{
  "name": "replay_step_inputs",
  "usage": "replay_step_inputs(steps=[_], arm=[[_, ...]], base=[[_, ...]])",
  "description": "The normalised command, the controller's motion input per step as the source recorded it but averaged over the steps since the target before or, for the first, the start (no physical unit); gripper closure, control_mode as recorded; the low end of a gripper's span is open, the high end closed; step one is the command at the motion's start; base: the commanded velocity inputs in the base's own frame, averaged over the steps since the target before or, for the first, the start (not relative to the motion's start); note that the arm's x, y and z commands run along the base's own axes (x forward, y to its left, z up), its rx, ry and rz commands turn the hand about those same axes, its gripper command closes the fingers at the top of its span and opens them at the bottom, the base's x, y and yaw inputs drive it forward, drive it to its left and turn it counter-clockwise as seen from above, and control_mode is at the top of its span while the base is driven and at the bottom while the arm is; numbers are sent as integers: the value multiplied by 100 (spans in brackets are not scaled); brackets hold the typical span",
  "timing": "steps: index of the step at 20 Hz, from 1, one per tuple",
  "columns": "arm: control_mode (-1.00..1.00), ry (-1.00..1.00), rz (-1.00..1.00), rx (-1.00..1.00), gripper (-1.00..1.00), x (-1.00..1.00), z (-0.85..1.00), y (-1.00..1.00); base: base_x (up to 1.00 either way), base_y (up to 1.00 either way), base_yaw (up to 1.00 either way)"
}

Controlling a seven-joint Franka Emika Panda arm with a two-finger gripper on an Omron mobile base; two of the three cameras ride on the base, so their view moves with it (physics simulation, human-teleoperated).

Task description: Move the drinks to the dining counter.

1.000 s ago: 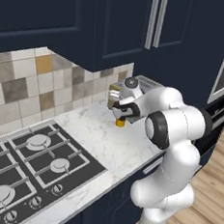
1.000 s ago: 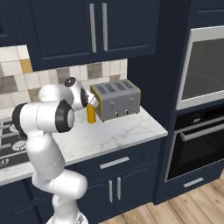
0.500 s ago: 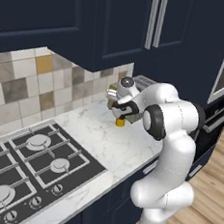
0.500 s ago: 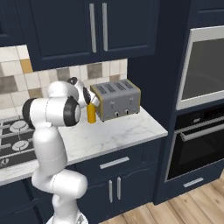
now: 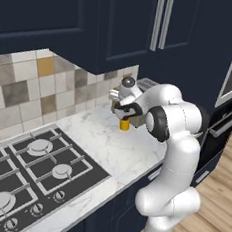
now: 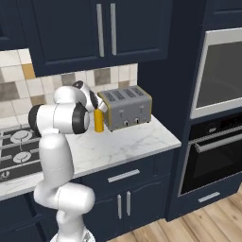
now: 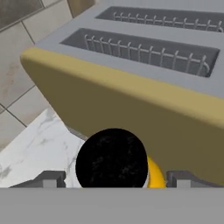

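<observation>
Marble worktop (image 6: 127, 142) carries a steel toaster (image 6: 126, 108); beside it, the tool (image 7: 114, 178) straddles the yellow-orange bottle's (image 6: 99, 120) black cap (image 7: 112, 158), fingers (image 7: 48, 178) wide, grip uncertain.

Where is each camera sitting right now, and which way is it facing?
Left base view: behind the arm on its left, facing the stove and marble counter; the arm rises at right.
Right base view: behind on its right, facing the toaster and oven; the arm rises at left.
Hand view: on the hand, looking down at the yellow-orange bottle; the end effector straddles its cap.
All three share the bottle; the right base and hand views share the toaster.
</observation>
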Motion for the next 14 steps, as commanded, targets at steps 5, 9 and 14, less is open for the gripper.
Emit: replay_step_inputs(steps=[5, 9, 14], arm=[[-100, 0, 0, 0, 100, 0, -1, 0], [-100, -2, 1, 0, 100, -17, 0, 0], [-100, -10, 7, 0, 100, -66, 33, -2]], base=[[0, 0, 0], [0, 0, 0], [0, 0, 0]])
